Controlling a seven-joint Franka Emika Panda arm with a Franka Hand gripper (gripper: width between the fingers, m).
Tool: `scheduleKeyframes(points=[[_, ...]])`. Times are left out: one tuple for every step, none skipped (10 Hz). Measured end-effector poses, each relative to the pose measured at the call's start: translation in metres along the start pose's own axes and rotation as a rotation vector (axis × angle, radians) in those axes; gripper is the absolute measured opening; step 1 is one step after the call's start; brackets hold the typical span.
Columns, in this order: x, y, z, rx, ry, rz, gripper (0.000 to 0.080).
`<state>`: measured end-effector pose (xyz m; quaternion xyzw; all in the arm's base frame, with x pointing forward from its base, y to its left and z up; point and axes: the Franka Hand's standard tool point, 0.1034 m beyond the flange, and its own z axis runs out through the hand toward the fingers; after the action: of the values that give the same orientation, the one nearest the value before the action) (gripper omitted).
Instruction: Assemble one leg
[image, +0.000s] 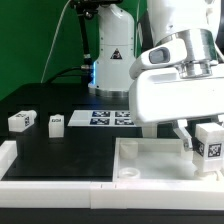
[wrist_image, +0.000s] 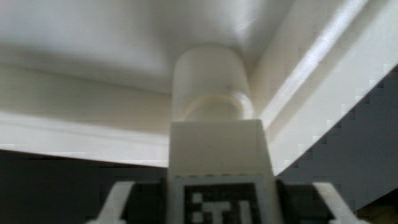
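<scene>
My gripper (image: 203, 147) is shut on a white leg (image: 211, 142) with a black-and-white tag on its face. It holds the leg at the right end of the large white tray-like piece (image: 150, 160), on the exterior view's right. In the wrist view the leg (wrist_image: 217, 130) runs away from the gripper (wrist_image: 222, 208) between the two fingers (wrist_image: 125, 202), and its rounded end points at a corner of the white piece (wrist_image: 107, 95). I cannot tell whether the leg touches that piece.
Two more tagged legs (image: 22, 120) (image: 56, 123) lie on the black table at the exterior view's left. The marker board (image: 112, 117) lies at the back middle. A white raised rim (image: 40, 168) runs along the front left.
</scene>
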<state>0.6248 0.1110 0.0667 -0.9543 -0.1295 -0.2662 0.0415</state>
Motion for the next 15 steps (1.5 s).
scheduleKeyframes(points=[[0.0, 0.0, 0.0, 0.0, 0.0, 0.0, 0.0369], [0.0, 0.0, 0.0, 0.0, 0.0, 0.0, 0.055], [0.0, 0.0, 0.0, 0.0, 0.0, 0.0, 0.055], [0.0, 0.0, 0.0, 0.0, 0.0, 0.0, 0.0629], [0.0, 0.0, 0.0, 0.0, 0.0, 0.0, 0.0644], [0.0, 0.0, 0.0, 0.0, 0.0, 0.0, 0.0644], [0.0, 0.0, 0.0, 0.0, 0.0, 0.0, 0.0649], [0.006, -0.002, -0.006, 0.002, -0.004, 0.002, 0.0649], [0.015, -0.004, -0.016, 0.004, -0.003, 0.008, 0.0648], [0.021, -0.006, -0.023, 0.009, -0.01, 0.004, 0.0648], [0.025, -0.007, -0.025, 0.014, -0.025, 0.002, 0.0648], [0.023, -0.009, -0.024, 0.023, -0.051, 0.001, 0.0648], [0.023, -0.008, -0.024, 0.021, -0.047, 0.001, 0.0648], [0.021, -0.01, -0.023, 0.028, -0.071, 0.004, 0.0648], [0.014, -0.018, -0.023, 0.063, -0.187, 0.015, 0.0648]])
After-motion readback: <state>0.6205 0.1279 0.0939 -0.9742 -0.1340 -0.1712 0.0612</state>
